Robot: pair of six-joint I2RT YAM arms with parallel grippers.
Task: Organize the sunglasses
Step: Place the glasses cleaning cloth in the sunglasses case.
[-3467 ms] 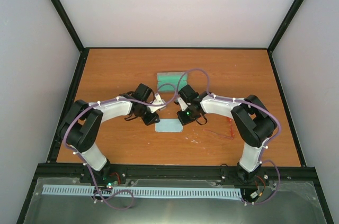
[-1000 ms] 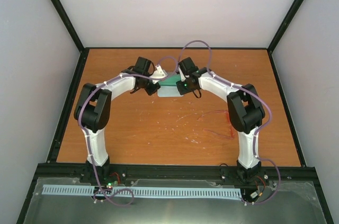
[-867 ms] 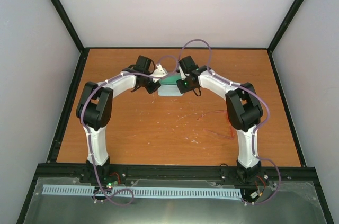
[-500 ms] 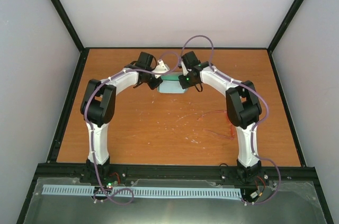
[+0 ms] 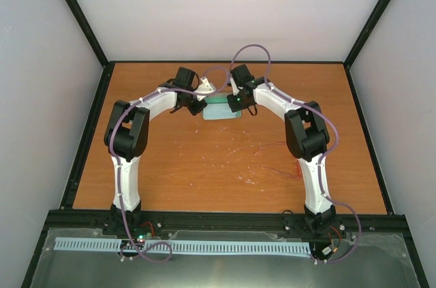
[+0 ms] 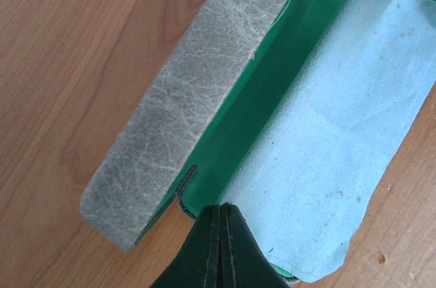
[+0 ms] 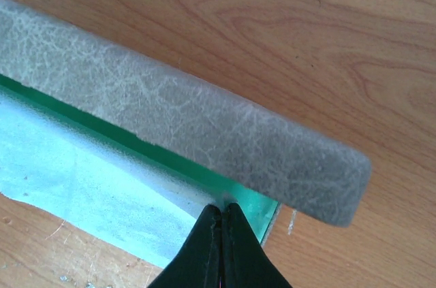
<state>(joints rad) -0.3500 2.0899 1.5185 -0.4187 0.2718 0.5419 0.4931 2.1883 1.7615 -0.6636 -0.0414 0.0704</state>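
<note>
The sunglasses (image 5: 283,171), thin with a red-pink frame, lie on the table at the right, apart from both grippers. The grey case (image 5: 219,98) lies open at the far middle and shows its green lining (image 6: 272,84). The pale blue cloth (image 5: 222,113) lies over that lining and the case's near edge. My left gripper (image 5: 204,101) is shut on the cloth's left corner (image 6: 334,131). My right gripper (image 5: 232,101) is shut on its right corner (image 7: 82,172). The grey lid stands close in front of both wrist views (image 6: 197,90) (image 7: 191,131).
The wooden table (image 5: 170,165) has black rails along its left and right edges and pale walls round it. Both arms reach far out and arch towards each other over the case.
Both grippers have carried the cloth from the table's middle away from the bases to the open case. Over the last second they moved a little farther back and lower.
</note>
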